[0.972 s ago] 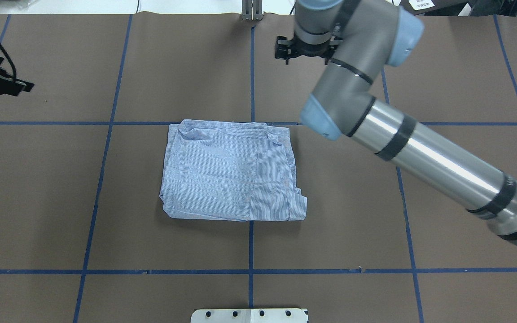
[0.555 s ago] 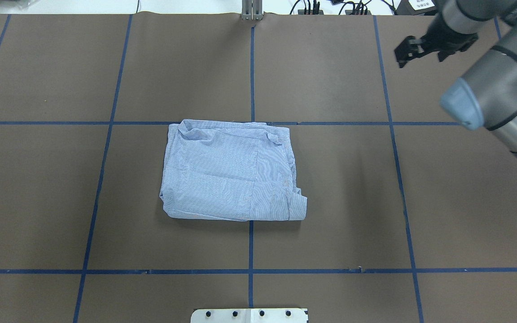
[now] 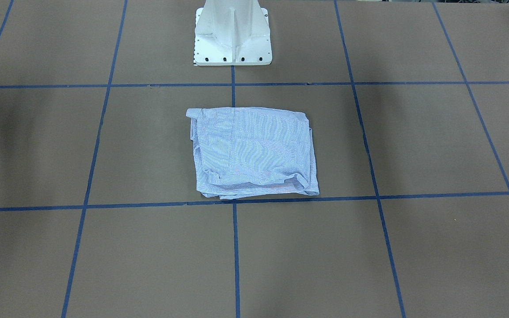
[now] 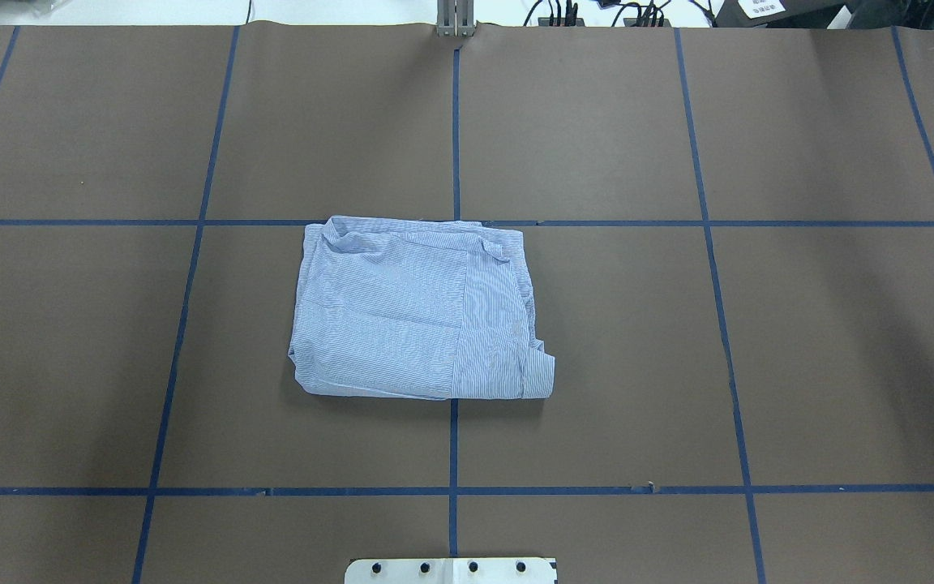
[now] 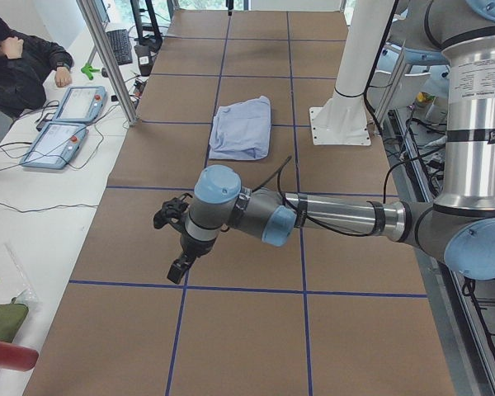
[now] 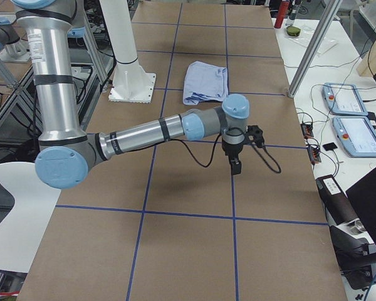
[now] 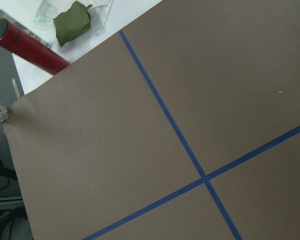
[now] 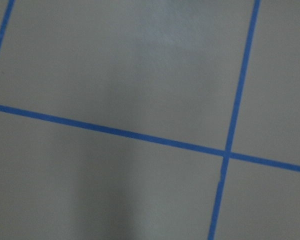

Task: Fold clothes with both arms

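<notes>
The light blue striped shirt [image 4: 418, 312] lies folded into a rough rectangle at the table's middle, also seen in the front view [image 3: 254, 152] and both side views [image 5: 241, 130] [image 6: 205, 83]. Neither arm touches it. My left gripper [image 5: 175, 247] hangs over bare table far to the shirt's left, seen only in the exterior left view. My right gripper [image 6: 236, 164] hangs over bare table far to the shirt's right, seen clearly only in the exterior right view. I cannot tell whether either is open or shut. Both wrist views show brown table and blue tape lines.
The white pedestal base [image 3: 232, 39] stands on the robot's side of the shirt. A red cylinder [image 7: 27, 47] and a green bag [image 7: 75, 22] lie past the table's left end. Teach pendants [image 5: 66, 124] and a seated person [image 5: 16, 62] are at the far side.
The right arm has swung from over the table's far middle off to the right and out of the overhead view. The left gripper has also left that view. The shirt has not moved.
</notes>
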`<state>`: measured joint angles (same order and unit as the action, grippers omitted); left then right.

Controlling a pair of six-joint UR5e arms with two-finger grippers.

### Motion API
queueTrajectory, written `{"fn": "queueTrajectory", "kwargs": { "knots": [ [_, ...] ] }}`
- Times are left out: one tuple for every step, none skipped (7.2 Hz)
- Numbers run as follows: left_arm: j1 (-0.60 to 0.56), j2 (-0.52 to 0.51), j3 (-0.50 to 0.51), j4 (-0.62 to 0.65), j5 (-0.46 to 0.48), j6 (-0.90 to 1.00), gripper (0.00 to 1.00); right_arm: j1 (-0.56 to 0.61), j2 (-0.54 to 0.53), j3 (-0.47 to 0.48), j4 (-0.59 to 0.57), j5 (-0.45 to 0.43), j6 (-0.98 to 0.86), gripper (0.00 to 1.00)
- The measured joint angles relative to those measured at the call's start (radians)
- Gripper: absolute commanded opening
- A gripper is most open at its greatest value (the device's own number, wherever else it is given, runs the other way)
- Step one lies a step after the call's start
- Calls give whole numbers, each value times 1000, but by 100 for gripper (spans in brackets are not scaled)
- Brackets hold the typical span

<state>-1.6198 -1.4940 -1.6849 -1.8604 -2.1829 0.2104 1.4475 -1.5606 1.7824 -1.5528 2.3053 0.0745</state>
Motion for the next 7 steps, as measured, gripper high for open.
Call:
{"fn": "queueTrajectory", "kwargs": {
  "knots": [
    [-3, 2, 29, 63, -28, -17, 100, 59, -85, 7, 28, 32, -30, 100],
    [-4, -2, 45, 144, -82, -25, 100, 100, -129, 13, 42, 51, -41, 100],
    [-6, 1, 44, 202, -141, -26, 100, 126, -146, 14, 26, 59, -49, 100],
    [-7, 6, 15, 233, -173, -27, 100, 137, -161, 14, -10, 52, -56, 100],
    [-6, 9, -22, 257, -184, -29, 100, 141, -183, 15, -43, 41, -61, 100],
    [-3, 15, -42, 273, -184, -29, 100, 142, -207, 14, -54, 34, -64, 100],
    [-2, 26, -53, 276, -184, -28, 100, 143, -223, 13, -53, 30, -64, 100]
  ]
}}
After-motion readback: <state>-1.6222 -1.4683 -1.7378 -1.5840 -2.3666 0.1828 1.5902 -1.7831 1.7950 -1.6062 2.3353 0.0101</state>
